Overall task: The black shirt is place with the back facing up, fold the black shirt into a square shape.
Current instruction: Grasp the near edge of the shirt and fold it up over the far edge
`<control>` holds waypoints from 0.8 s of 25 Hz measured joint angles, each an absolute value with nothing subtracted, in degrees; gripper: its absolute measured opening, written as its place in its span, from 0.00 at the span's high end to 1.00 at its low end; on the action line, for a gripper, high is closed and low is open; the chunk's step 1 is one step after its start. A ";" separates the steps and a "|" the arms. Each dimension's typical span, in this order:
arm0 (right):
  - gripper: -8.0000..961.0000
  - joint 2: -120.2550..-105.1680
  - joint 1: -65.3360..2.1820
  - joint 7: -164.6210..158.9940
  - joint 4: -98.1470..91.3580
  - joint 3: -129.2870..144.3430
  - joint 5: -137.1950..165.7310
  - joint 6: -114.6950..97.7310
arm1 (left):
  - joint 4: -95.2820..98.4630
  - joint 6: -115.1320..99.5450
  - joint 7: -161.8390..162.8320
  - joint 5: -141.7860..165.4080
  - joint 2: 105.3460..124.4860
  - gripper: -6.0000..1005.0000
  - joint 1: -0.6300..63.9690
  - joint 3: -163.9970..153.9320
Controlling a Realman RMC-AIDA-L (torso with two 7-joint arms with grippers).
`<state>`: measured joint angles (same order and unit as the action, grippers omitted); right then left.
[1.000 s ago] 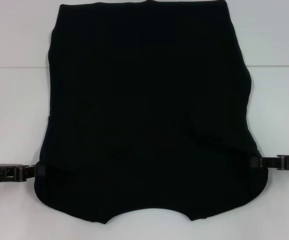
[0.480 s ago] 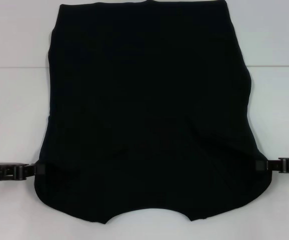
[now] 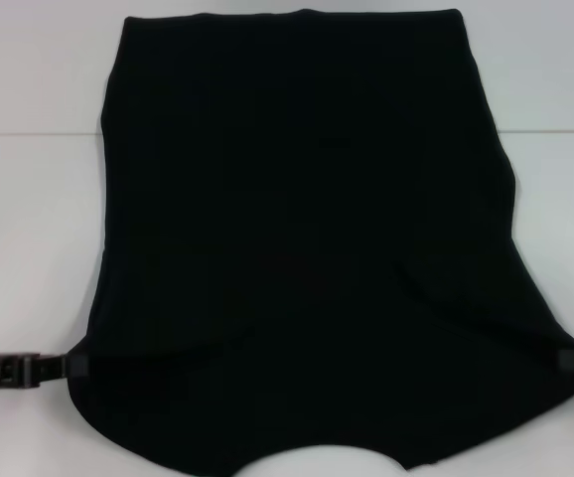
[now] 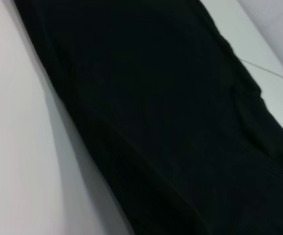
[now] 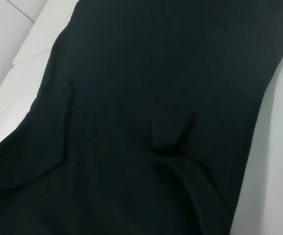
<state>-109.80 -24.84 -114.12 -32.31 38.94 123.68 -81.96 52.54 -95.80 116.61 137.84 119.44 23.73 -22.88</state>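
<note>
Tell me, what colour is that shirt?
The black shirt is plain black, no lettering visible; clearest in the head view.

No lettering, label, brand mark or number can be read anywhere on the black shirt (image 3: 307, 238), whose upward-facing side shows only plain dark fabric in the head and both wrist views; the white table (image 3: 29, 219) beneath it carries no markings either.

- White table (image 3: 29, 248): plain, matte surface; I see it on both sides of my head view.
- Thin seam line (image 3: 34, 133) crossing the tabletop, far side.
- Light: even, soft shadows.
</note>
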 joint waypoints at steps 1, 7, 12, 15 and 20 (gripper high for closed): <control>0.95 -109.74 -24.09 -113.59 -32.96 38.44 123.71 -82.89 | 53.02 -97.48 116.50 137.76 119.44 0.97 23.36 -22.32; 0.95 -109.18 -20.31 -109.92 -35.40 34.18 125.58 -89.67 | 54.14 -104.00 116.26 138.11 119.46 0.97 21.73 -20.45; 0.95 -108.98 -18.51 -106.50 -35.93 28.24 131.89 -96.12 | 55.11 -107.07 116.18 138.69 119.77 0.97 19.78 -20.43; 0.95 -108.94 -17.42 -104.26 -36.47 24.46 134.58 -99.53 | 55.46 -108.24 116.07 139.33 120.02 0.97 18.77 -20.38; 0.95 -108.89 -15.91 -103.03 -38.23 20.51 136.03 -102.72 | 55.14 -109.69 115.95 139.43 120.53 0.97 18.14 -20.39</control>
<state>-108.89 -15.91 -103.03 -38.23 20.51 136.03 -102.72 55.14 -109.69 115.96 139.43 120.53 18.14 -20.39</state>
